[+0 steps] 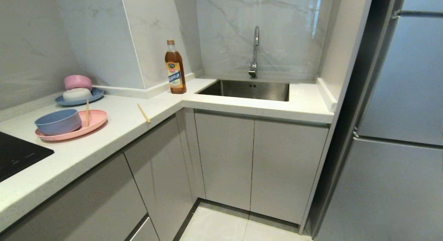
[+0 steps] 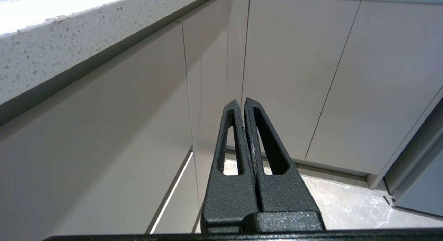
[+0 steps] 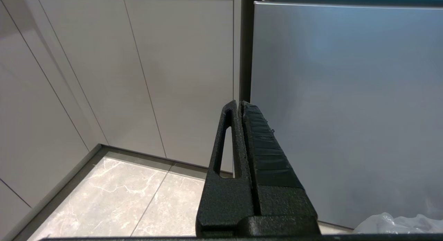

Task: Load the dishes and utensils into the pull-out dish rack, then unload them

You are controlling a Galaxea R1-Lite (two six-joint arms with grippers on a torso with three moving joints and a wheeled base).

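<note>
your speckled white counter (image 1: 114,130) wraps an l-shaped corner with a steel sink (image 1: 249,89). you see the pale blue bowl (image 1: 58,121) on the pink plate (image 1: 91,122), one chopstick (image 1: 87,112) leaning on that plate, another chopstick (image 1: 143,113) at the counter edge. left gripper (image 2: 241,103) and right gripper (image 3: 239,104) hang low by the cabinets, jaws pressed together, empty.
</note>
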